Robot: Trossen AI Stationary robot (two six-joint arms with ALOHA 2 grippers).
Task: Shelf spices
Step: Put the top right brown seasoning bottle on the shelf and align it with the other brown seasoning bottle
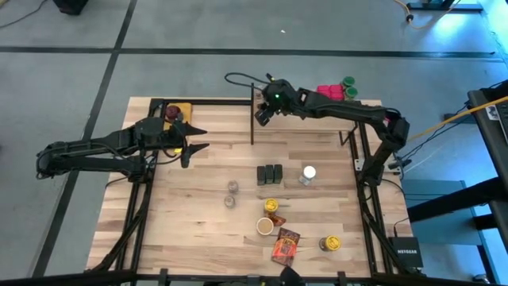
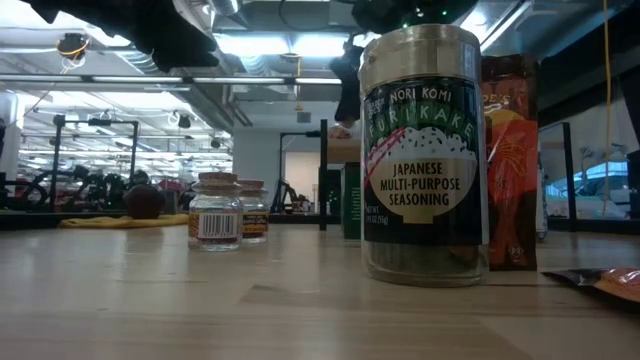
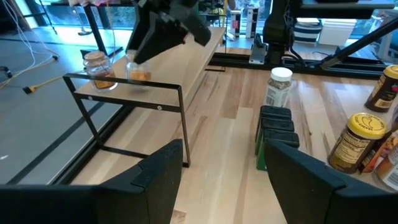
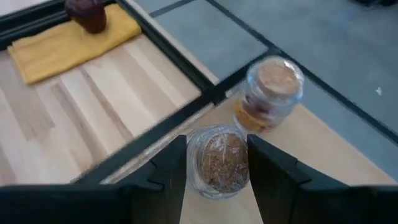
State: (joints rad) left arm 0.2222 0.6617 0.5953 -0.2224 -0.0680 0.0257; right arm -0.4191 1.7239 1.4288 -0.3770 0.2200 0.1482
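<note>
Spice jar pinched over the shelf, upper centre of the high view.
Right pincer (image 4: 211, 163) grips a jar (image 4: 218, 160) on the shelf (image 3: 186, 56) beside another jar (image 4: 271, 92); left pincer (image 1: 195, 137) spread at left.

The big jar (image 2: 423, 155) close up in the low view says "NORI KOMI FURIKAKE" and "JAPANESE MULTI-PURPOSE SEASONING" on its dark label. A small black box (image 1: 404, 249) beside the table in the high view says "NETGEAR"
</note>
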